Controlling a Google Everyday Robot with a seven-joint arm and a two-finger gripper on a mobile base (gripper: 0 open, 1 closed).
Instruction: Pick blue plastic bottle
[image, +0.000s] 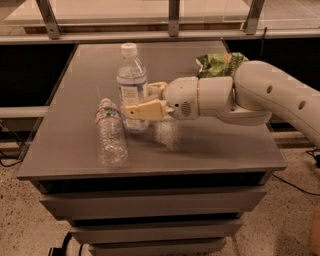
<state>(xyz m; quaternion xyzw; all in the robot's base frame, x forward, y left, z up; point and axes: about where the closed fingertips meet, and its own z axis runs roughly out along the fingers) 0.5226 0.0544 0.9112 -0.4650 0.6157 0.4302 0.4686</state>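
Standing cap-up, blue plastic bottle (132, 76), end effector (138, 98) straddling it

Matt cream plastic gripper (138, 98) at the clear, glossy blue plastic bottle (131, 75) on a smooth, matt grey table (215, 145).

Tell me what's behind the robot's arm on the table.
A crumpled green bag sits behind the arm; its lower part is covered by the arm, so its contents cannot be seen. The gripper is at the upright bottle.
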